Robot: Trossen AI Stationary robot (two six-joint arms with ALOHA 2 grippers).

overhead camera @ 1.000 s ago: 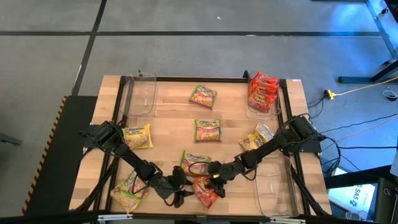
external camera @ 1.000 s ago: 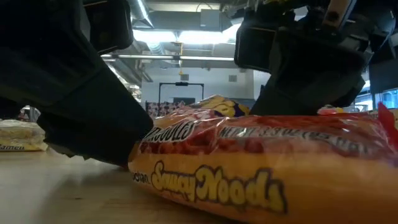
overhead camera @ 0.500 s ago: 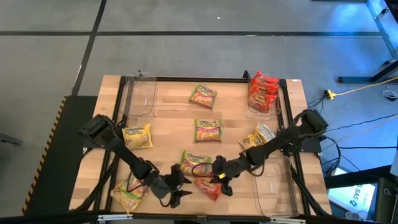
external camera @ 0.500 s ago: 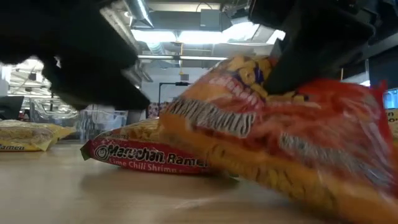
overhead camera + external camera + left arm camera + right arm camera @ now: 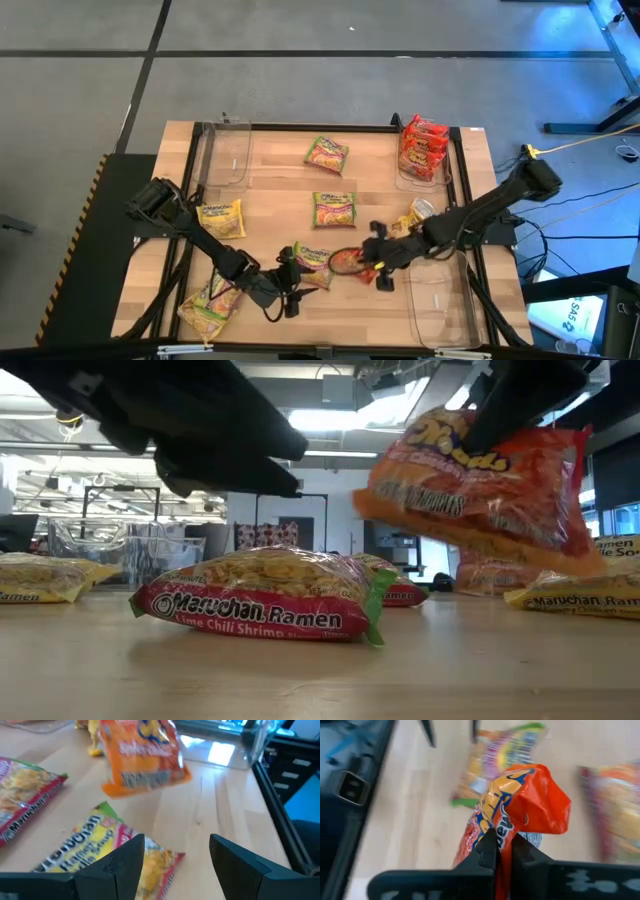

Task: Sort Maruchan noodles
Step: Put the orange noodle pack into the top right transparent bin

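My right gripper is shut on a red-orange noodle packet, which hangs above the table's near middle. My left gripper stands open just left of it, with nothing between its fingers, over a green-pink packet that lies flat on the wood. Two more green-pink packets lie flat farther back. Yellow packets lie at the left, near left and right. My right gripper pinches a bunched edge of the red-orange packet between its two fingers. The fingers come slanting down from the table's right side. The packet hangs tilted below them, clear of the table.
A clear bin at the far right holds several red-orange packets. Another clear bin stands at the far left and a third at the near right. Bare wood lies between the packets.
My right gripper has risen and gone toward the table's right and far side with the red-orange packet. The packet lay flat near the front edge, then tipped up at one end, and now hangs clear. My left gripper has risen a little and rolled, staying open.
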